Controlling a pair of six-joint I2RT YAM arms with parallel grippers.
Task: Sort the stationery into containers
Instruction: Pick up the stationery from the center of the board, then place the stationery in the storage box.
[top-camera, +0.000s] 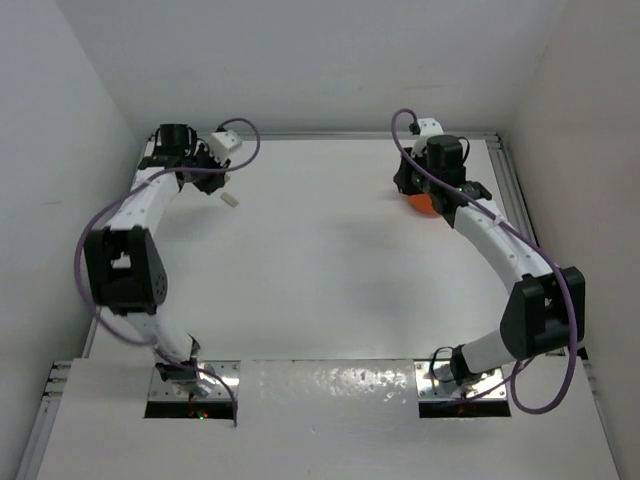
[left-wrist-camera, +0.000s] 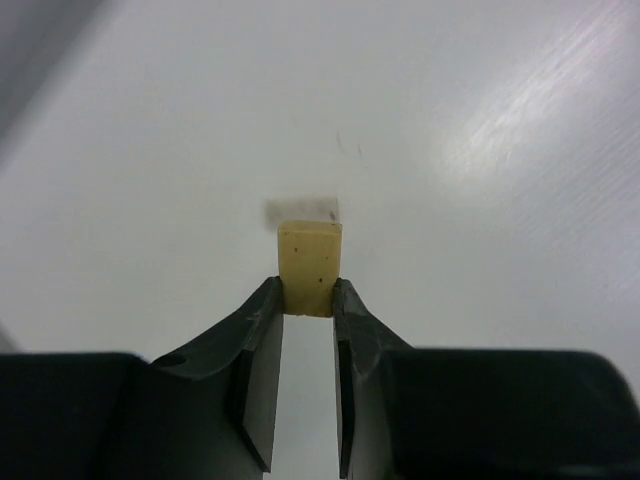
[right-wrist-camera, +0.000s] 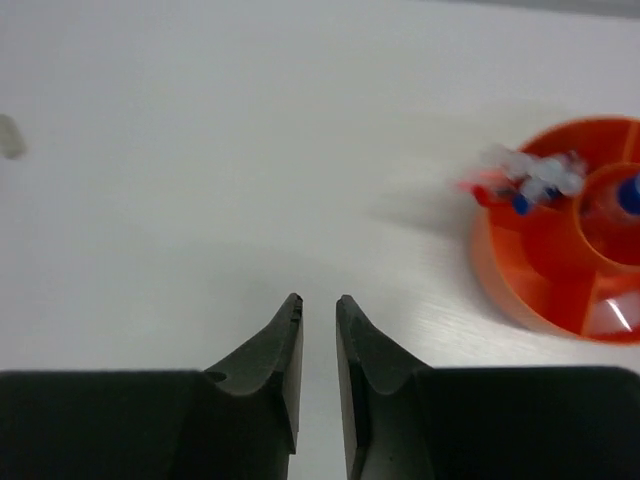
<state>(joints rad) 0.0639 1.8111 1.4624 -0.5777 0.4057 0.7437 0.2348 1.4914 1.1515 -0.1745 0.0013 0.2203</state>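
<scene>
from above, the left gripper (top-camera: 224, 192) is out at the far left of the table (top-camera: 320, 260), pinching the beige block (top-camera: 231, 199) at its tip. the orange tub (top-camera: 424, 206) sits at the far right, half hidden under the right gripper (top-camera: 406, 186). so the block has to go rightward across the far side of the table, and the tub is well apart from the hand that holds it. the right arm is the nearer one to the tub, but it has nothing to deliver.

in the left wrist view, the left gripper (left-wrist-camera: 308, 297) is closed down on the near end of the beige block (left-wrist-camera: 309, 262). the fingers (left-wrist-camera: 262, 318) press its two sides and most of the block sticks out past them. its long axis runs straight out along the fingers. a second beige block lies on the table beyond it, and the held block is clear of the surface. the tub is not in this view.

in the right wrist view, the right gripper (right-wrist-camera: 318, 306) holds nothing, its jaws only a narrow slit apart. the orange tub (right-wrist-camera: 560, 262) lies ahead and to the right of it, near but not touching. blurred red and blue pens (right-wrist-camera: 520, 186) lie in one compartment and a blue-capped bottle (right-wrist-camera: 628, 196) stands in the middle well. at least one near compartment looks free for the block.
</scene>
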